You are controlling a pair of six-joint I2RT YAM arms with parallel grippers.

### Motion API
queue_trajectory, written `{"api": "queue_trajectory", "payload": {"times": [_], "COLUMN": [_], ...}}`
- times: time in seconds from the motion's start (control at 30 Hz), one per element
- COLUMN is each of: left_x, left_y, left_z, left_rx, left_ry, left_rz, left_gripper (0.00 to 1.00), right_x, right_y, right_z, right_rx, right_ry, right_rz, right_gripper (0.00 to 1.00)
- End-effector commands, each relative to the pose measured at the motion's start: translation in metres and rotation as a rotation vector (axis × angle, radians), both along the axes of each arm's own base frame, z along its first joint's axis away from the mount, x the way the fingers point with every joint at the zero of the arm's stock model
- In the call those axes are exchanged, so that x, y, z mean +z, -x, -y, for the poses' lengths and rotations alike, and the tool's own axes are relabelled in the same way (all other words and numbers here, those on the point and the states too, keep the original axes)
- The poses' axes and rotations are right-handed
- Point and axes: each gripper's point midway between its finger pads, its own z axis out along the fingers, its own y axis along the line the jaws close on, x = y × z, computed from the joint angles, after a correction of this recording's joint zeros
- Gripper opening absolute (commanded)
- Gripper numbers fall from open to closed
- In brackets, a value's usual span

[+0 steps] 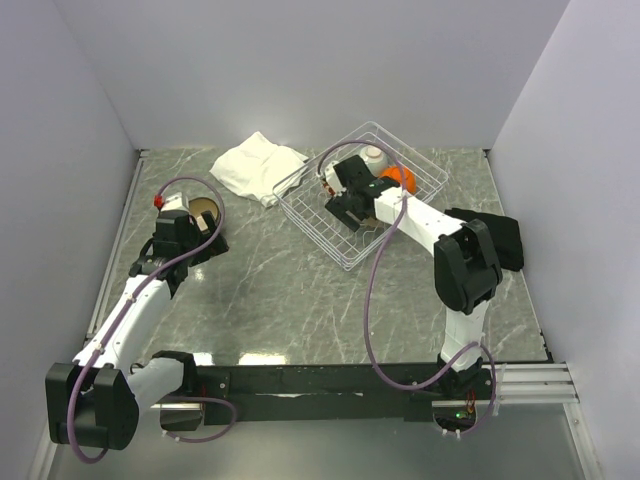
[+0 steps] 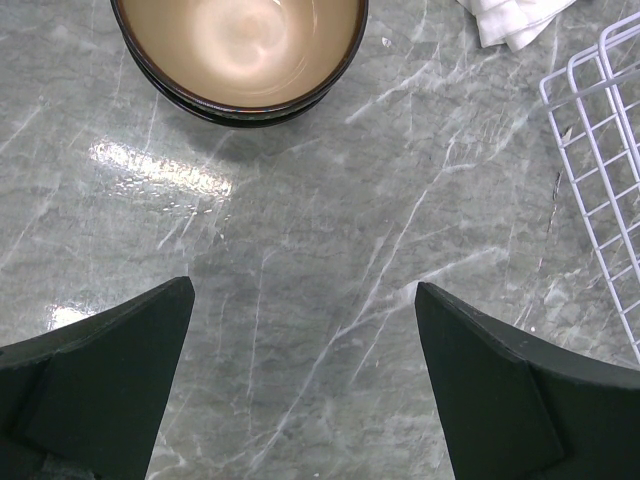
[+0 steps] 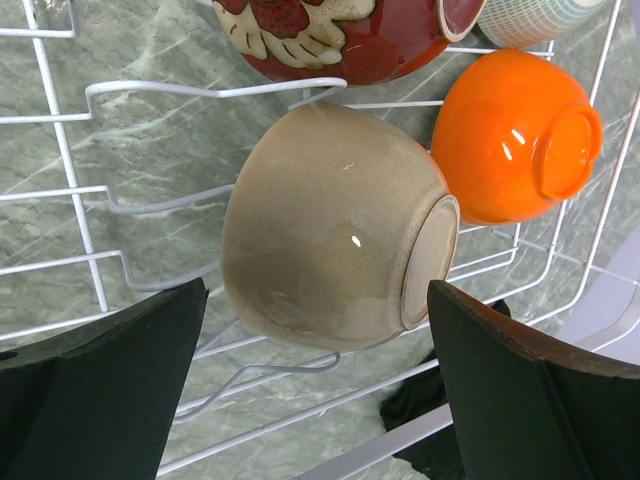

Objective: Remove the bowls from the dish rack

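Both arms' jaws stand wide, empty.
Right gripper [image 3: 318, 300] alone sees tan bowl [image 3: 330, 230] and orange bowl [image 3: 515, 135] in dish rack [image 3: 160, 90]; left gripper [image 2: 303, 300] sees stacked bowls [image 2: 240, 50].

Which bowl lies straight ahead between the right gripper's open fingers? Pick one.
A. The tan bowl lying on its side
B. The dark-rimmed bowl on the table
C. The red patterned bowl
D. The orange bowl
A: in the right wrist view the tan bowl lies on its side in the dish rack, centred ahead of the right gripper, while the orange bowl sits off to one side.
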Motion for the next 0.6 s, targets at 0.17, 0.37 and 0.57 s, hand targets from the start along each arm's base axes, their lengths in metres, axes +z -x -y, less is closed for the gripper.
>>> {"api": "queue_trajectory", "payload": {"times": [0.17,0.37,0.57], "left_x": [0.023,0.021,0.022], "left_y": [-0.013,-0.013,-0.013], "left_z": [0.001,0.001,0.001], "left_rx": [-0.006,-0.004,-0.004], "left_ry": [-0.004,-0.005,-0.005], "left_rz": [0.075,0.070,0.070], "left_gripper": [0.99,0.99,0.99], "right_x": [-0.026,-0.026,-0.022], "right_y": [-0.001,-0.004,-0.008], "right_z": [0.011,0.017,0.016], "right_rx": [-0.014,-0.036,-0.055], "right_ry": [0.112,0.139,0.138], "right_rz": [-0.039,-0.019,-0.004], "right_gripper": [1.00,0.98,0.89]}}
